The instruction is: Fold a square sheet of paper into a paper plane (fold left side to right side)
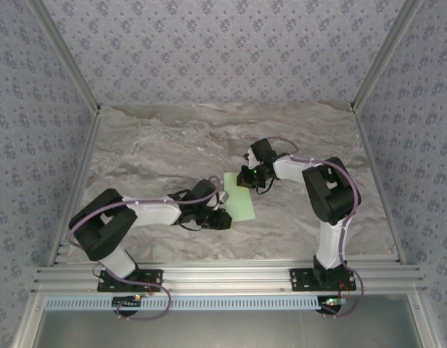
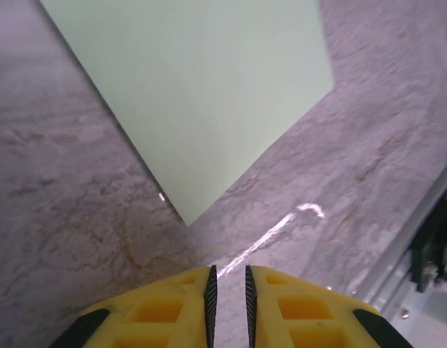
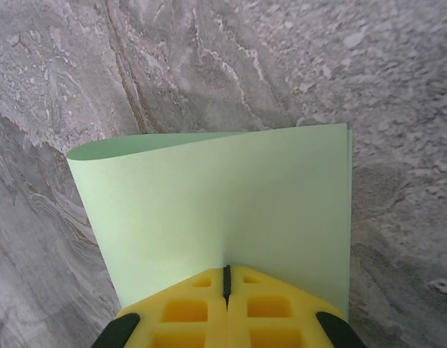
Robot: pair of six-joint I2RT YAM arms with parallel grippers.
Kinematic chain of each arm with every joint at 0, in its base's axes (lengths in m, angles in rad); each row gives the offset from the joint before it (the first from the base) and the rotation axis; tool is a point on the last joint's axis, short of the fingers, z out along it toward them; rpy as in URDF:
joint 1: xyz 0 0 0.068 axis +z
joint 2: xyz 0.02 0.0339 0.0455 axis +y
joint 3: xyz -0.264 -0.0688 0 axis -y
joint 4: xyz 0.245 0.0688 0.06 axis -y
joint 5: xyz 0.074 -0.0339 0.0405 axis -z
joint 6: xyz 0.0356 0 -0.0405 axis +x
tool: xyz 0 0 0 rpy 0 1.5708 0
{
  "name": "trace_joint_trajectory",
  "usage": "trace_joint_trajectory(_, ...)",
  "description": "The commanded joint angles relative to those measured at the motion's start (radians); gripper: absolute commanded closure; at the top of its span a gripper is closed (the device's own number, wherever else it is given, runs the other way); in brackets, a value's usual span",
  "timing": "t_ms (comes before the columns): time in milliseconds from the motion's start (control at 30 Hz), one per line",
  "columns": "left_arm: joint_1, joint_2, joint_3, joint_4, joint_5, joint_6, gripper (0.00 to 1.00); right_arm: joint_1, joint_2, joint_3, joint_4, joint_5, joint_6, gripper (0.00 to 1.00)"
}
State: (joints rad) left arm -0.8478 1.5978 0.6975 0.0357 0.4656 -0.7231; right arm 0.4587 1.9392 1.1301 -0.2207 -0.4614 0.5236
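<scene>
Nearest you, the rail [image 1: 223, 277] carries both arm bases. The left arm reaches forward and to the right from its base, and your left gripper [image 1: 222, 220] sits low over the table [image 1: 158, 138], just beside the near-left corner of the paper [image 1: 239, 199].

In the left wrist view its yellow fingers [image 2: 169, 308] stand a narrow slit apart with nothing between them, so it's released. They are just above bare marble. The paper's corner points at the tips from just ahead, near but not touching.

The paper is pale green and lies mid-table between the two grippers, slightly right of centre. From above it reads as a narrow rectangle, long side running near to far, tilted a little.

The right wrist view shows it doubled over. The fold on that view's left is a soft rounded loop, not pressed flat, and the top layer bows up there. On that view's right the two free edges lie almost flush, with a thin sliver of the lower layer showing.

Your right gripper [image 1: 247, 177] is at the paper's far end, with the arm bent in from the right base. Its fingers [image 3: 187, 308] are clenched — only a hairline seam shows between them, and the tips are on the paper's face, away from its visible edges. It reads as a press on the paper, though the contact itself is hidden under the fingers.

Past that there is bare marble to the back edge, then patterned walls [image 1: 223, 43].
</scene>
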Motion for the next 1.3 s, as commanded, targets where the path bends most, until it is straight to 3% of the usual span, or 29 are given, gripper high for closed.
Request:
trace_joint_trajectory(0,0.073,-0.074,0.058,-0.026,0.039,0.007,0.77,-0.002,0.019,-0.025,-0.059,0.064,0.006,0.95)
trace_joint_trajectory(167,0.127,0.042,0.201,-0.082,0.064,0.080,0.76,-0.001,0.018,-0.024,-0.060,0.061,0.005,0.95)
trace_joint_trajectory(533,0.129,0.300,0.349,-0.047,0.056,0.077,0.78,0.000,-0.003,-0.021,-0.056,0.046,0.003,0.95)
trace_joint_trajectory(800,0.127,0.329,0.303,-0.045,0.018,0.055,0.79,-0.005,-0.069,0.023,-0.050,0.017,-0.015,0.93)
trace_joint_trajectory(933,0.127,0.328,0.274,-0.035,0.008,0.038,0.80,-0.010,-0.143,0.084,-0.128,0.051,-0.058,0.88)
trace_joint_trajectory(1000,0.126,0.329,0.265,-0.032,0.007,0.033,0.80,-0.010,-0.188,0.092,-0.177,0.075,-0.081,0.80)
trace_joint_trajectory(1100,0.125,0.326,0.261,-0.031,0.004,0.030,0.80,-0.009,-0.271,0.032,-0.233,0.091,-0.100,0.78)
trace_joint_trajectory(1267,0.124,0.329,0.270,-0.031,0.001,0.028,0.80,0.018,-0.413,-0.168,-0.225,0.069,-0.054,0.82)
